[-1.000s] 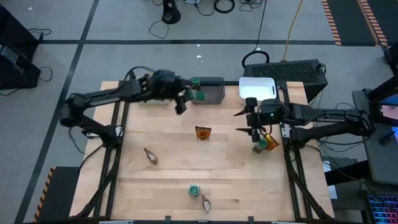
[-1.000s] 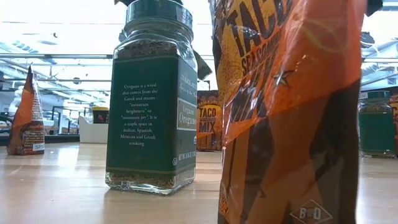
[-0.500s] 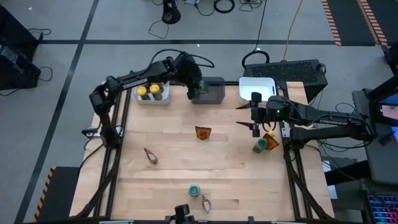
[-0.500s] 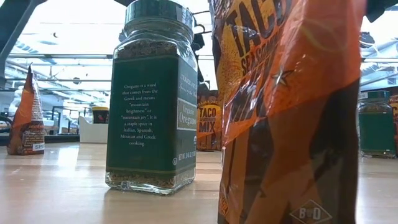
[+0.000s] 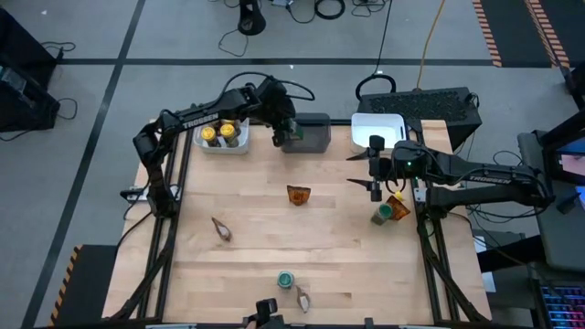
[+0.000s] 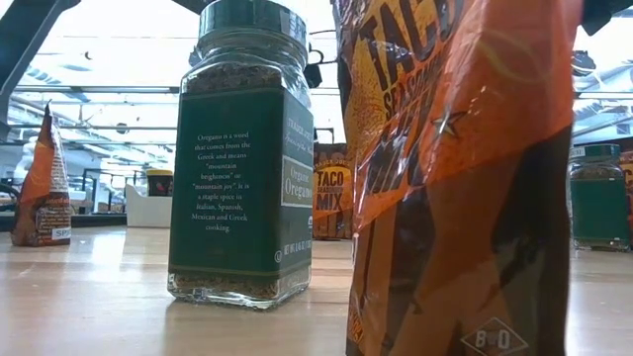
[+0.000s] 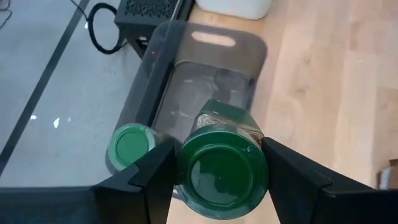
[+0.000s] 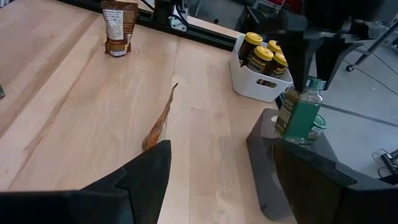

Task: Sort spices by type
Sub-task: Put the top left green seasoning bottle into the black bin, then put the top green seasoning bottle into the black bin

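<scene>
— High view first: where's the left claw now?

— Over the dark grey bin at the far edge of the surface, pinching a green-lidded jar by its sides just under the lid. Directly below it, inside the bin, another green lid shows.

— And the right claw?

— Spread and empty, hanging near the white bin. Just beside it on the surface sit one more green-lidded jar and an orange packet.

— How would that stuff handle, you reckon?

— The jars look like glass: stiff, smooth, a bit weighty, likely to crack if let go from high up. Taking them across the flat sides near the top seems right. The packets are thin crinkly film, light and floppy; I'd pinch the sealed top edge, not the belly.

— Yellow-lidded ones?

— Already in the small white tray, beside the left claw
</scene>
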